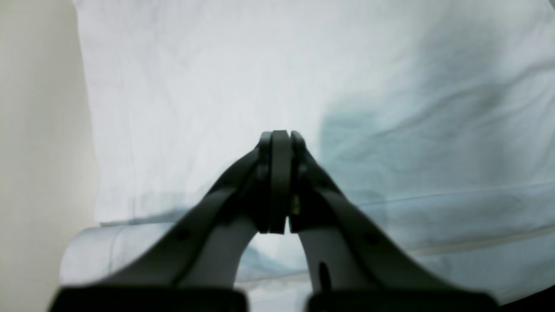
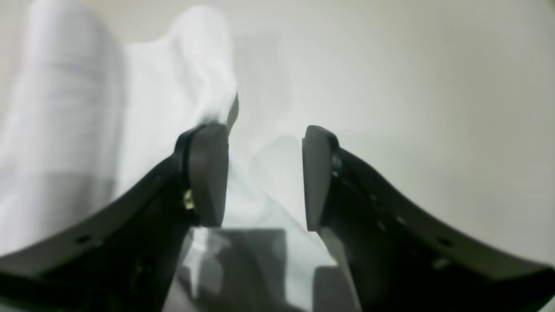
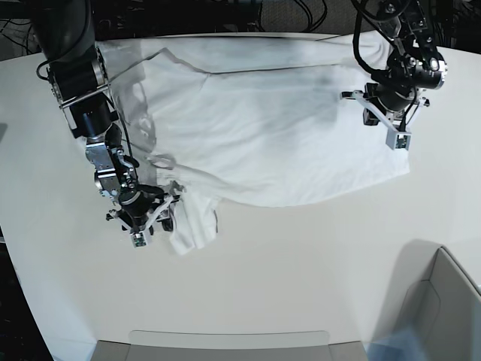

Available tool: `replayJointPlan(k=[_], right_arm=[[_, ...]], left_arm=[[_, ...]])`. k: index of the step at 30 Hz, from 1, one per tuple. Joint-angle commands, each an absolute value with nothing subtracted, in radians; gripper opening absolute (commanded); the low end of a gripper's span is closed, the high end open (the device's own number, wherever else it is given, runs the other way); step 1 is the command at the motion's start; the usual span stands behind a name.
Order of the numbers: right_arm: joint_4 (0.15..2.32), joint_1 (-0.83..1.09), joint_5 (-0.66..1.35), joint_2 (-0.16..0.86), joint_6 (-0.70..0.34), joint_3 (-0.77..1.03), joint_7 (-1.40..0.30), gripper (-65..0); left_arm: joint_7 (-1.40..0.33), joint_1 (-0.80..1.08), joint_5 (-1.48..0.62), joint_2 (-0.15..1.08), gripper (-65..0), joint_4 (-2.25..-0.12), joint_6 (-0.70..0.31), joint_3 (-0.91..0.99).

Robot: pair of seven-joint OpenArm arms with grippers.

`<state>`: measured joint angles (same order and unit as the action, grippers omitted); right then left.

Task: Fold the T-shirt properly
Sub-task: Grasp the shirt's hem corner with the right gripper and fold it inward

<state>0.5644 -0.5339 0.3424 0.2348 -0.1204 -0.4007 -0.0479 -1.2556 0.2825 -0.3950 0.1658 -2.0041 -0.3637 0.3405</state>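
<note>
T-shirt (image 3: 263, 128), plain white soft cloth with shallow wrinkles, lies spread across the far half of the surface (image 3: 301, 271), which is smooth, matte and pale grey-white. The shirt's broad body forms a rough rectangle. Its near edge curves gently from one side to the other. On the base view's left, the cloth gathers into a crumpled, rolled bunch that reaches toward the near side.

Two dark arms come in from the far corners. At the near right corner of the base view sits part of a pale grey bin (image 3: 443, 301) with thin upright walls.

Left claw (image 3: 385, 120), dark with curved fingers, is over the shirt's edge on the base view's right. In the left wrist view the left claw (image 1: 279, 182) has its fingers pressed together at the tips with no gap, and the pictures show no cloth between them. White fabric fills that view beneath it, crossed by a stitched hem line, with bare surface along the left.

Right claw (image 3: 146, 218) is at the crumpled bunch on the base view's left. In the right wrist view the right claw (image 2: 264, 173) stands moderately wide, flat grey pads facing each other. A fold of thin white cloth lies between and below the fingers, and one pad (image 2: 208, 173) sits against the bunched shirt (image 2: 86, 108).
</note>
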Motion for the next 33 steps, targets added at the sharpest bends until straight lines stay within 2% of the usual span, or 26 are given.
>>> replayJointPlan(k=[1, 4, 9, 12, 16, 21, 22, 28, 33], right_arm=[[0.579, -0.533, 0.323, 0.234, -0.145, -0.407, -0.157, -36.4], [0.642, -0.503, 0.346, 0.240, -0.151, -0.407, -0.213, -36.5], [0.736, -0.472, 0.461, 0.275, -0.252, -0.412, -0.303, -36.6], [0.759, -0.463, 0.486, 0.285, -0.259, -0.414, -0.320, -39.3], [0.760, -0.456, 0.481, 0.306, -0.257, -0.415, -0.325, -46.9], [0.760, -0.430, 0.479, 0.344, -0.255, -0.407, -0.325, -64.0], [0.760, -0.430, 0.479, 0.355, -0.255, -0.407, -0.325, -65.0], [0.820, -0.400, 0.487, 0.429, -0.255, -0.381, -0.320, -65.0], [1.026, -0.300, 0.481, 0.444, -0.255, -0.177, -0.325, -65.0]], left_arm=[[-1.239, 0.275, -0.403, 0.173, -65.0, -2.018, -0.366, 0.343], [-1.239, 0.275, -0.403, 0.174, -65.0, -2.018, -0.366, 0.343], [-1.239, 0.275, -0.403, 0.174, -65.0, -2.018, -0.366, 0.343], [-1.239, 0.243, -0.403, 0.177, -65.0, -2.018, -0.366, 0.344], [-1.239, 0.228, -0.401, 0.179, -65.0, -2.018, -0.366, 0.348], [-1.239, 0.228, -0.401, 0.179, -65.0, -2.018, -0.366, 0.343], [-1.239, 0.228, -0.401, 0.177, -65.0, -2.018, -0.366, 0.343], [-1.239, 0.228, -0.401, 0.176, -65.0, -2.018, -0.366, 0.343], [-1.239, 0.228, -0.401, 0.176, -65.0, -2.018, -0.366, 0.343]])
